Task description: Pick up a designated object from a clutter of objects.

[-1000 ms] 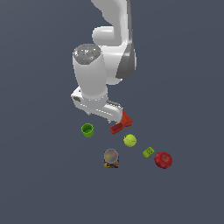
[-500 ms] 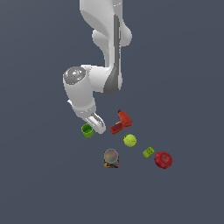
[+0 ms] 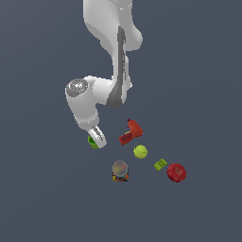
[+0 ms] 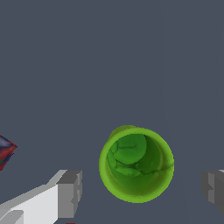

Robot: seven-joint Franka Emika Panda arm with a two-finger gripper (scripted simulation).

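Cup point(image 4: 136, 164) sits upright between the wide-open fingers point(image 4: 69, 194) of the gripper point(image 4: 142, 189), apart from both, at the clutter's far end from the apple point(image 3: 176, 172), so closing should catch it.

— What do you have around you, apart from the work itself?

— You have only a flat, dark slate-grey floor point(image 3: 198, 80), plain and without pattern, filling both views edge to edge. You see no seam where it would meet a wall.

— And the light?

— Even and soft; you get hardly any shadow on that surface point(image 4: 87, 57).
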